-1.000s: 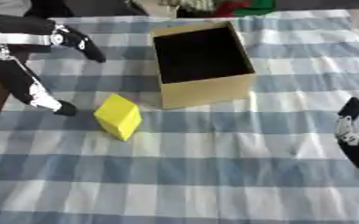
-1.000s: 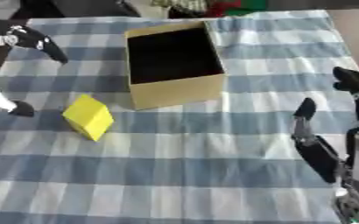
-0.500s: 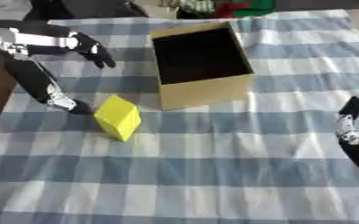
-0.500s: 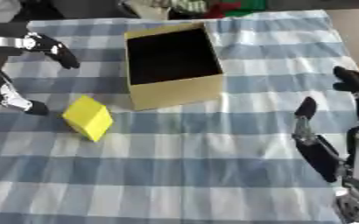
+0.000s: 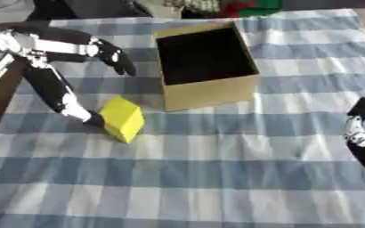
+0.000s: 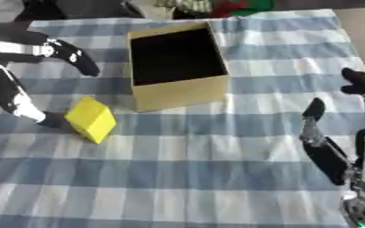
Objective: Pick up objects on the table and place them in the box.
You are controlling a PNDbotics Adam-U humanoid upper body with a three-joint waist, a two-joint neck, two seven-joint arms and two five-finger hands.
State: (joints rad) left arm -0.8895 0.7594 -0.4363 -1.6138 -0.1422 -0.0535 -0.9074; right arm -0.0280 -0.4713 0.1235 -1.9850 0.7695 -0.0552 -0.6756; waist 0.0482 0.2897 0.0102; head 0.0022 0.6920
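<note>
Yellow block (image 5: 123, 118) on checked cloth (image 5: 216, 169) over the counter, just left-front of the open cardboard box (image 5: 205, 62). Left hand (image 5: 57, 89) beside it, fingers spread apart, one fingertip above the block's left side. Right hand (image 6: 334, 147) idle at right edge, fingers relaxed, upward.

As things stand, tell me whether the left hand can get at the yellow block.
Probably yes. The left hand is spread open right at the yellow block, one fingertip still above its left side. Nothing lies between them on the checked cloth, and the box stands clear to the right.
</note>
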